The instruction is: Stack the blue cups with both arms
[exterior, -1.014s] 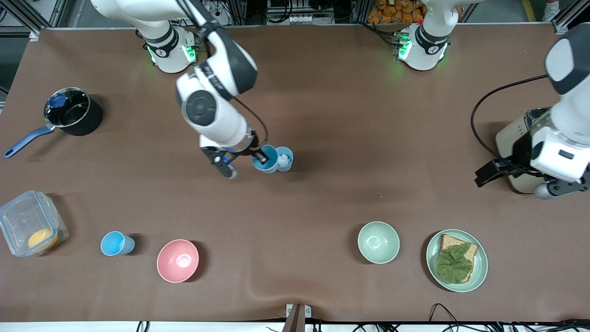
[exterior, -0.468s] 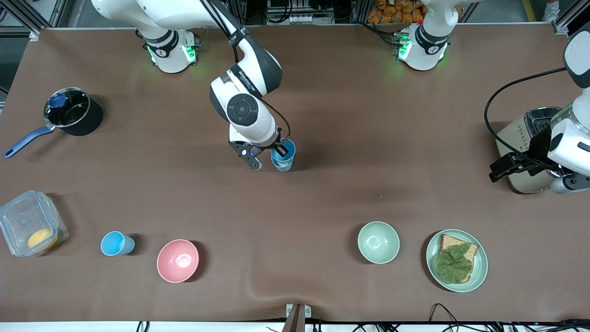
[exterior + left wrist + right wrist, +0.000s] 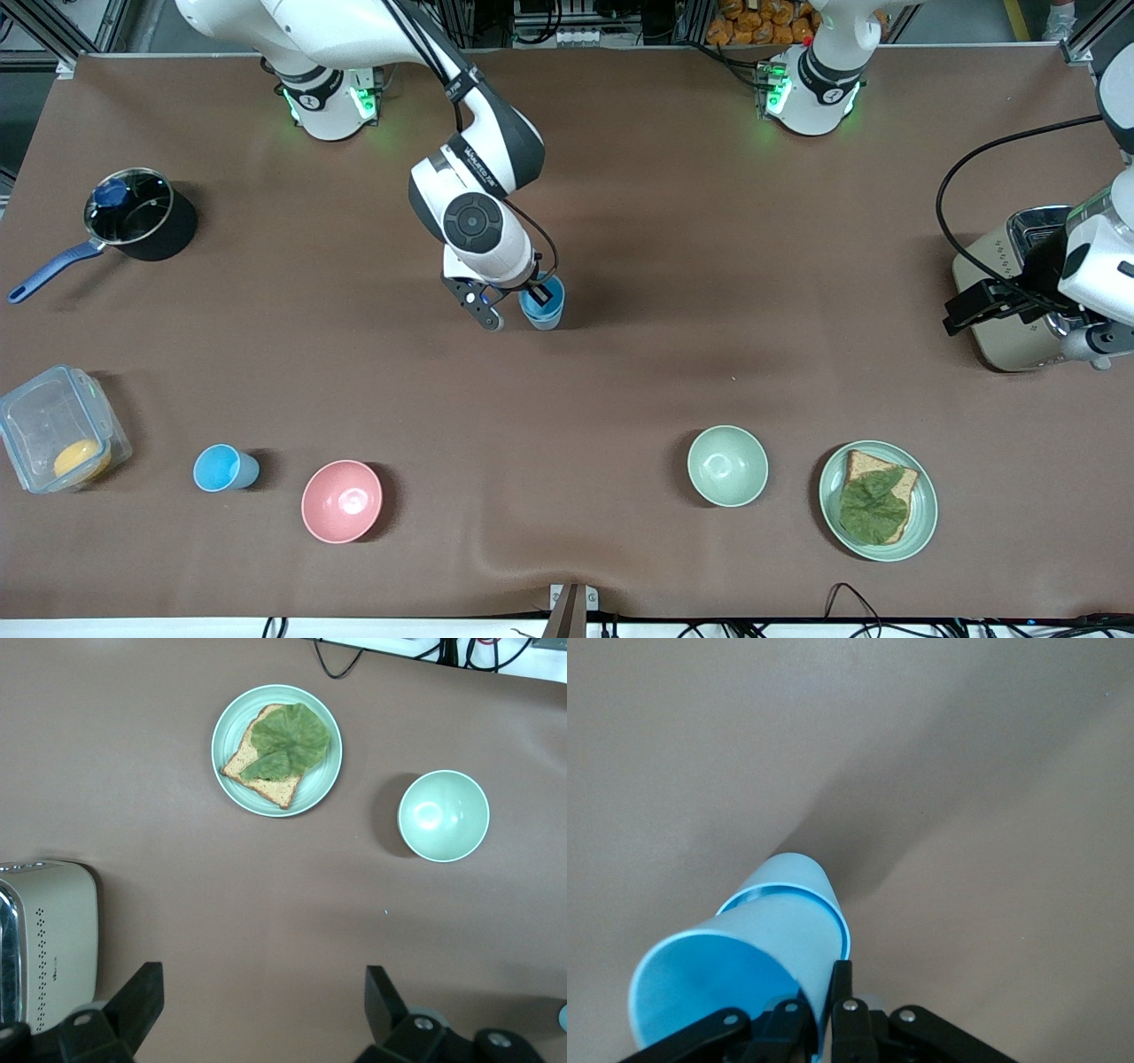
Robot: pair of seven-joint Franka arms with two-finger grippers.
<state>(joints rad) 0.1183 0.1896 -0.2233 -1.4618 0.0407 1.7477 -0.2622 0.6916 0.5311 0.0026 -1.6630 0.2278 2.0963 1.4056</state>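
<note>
My right gripper (image 3: pixel 534 293) is shut on the rim of a blue cup (image 3: pixel 735 970). That cup sits nested inside a second, paler blue cup (image 3: pixel 794 875) standing at mid-table. In the front view the pair shows as one stack (image 3: pixel 543 308). One right finger is inside the held cup and one outside, pinching its wall (image 3: pixel 826 1010). A third blue cup (image 3: pixel 221 468) stands alone near the front camera, beside the pink bowl (image 3: pixel 342 501). My left gripper (image 3: pixel 1019 312) is open and empty, up over the toaster (image 3: pixel 1005 257); it shows open in the left wrist view (image 3: pixel 264 1010).
A pale green bowl (image 3: pixel 727 465) and a plate with bread and lettuce (image 3: pixel 877 501) lie near the front camera toward the left arm's end. A black saucepan (image 3: pixel 133 217) and a clear container with an orange (image 3: pixel 58 439) sit at the right arm's end.
My right gripper carried its blue cup sideways over the paler cup and lowered it into that cup. My left gripper drifted toward its end of the table, over the toaster.
</note>
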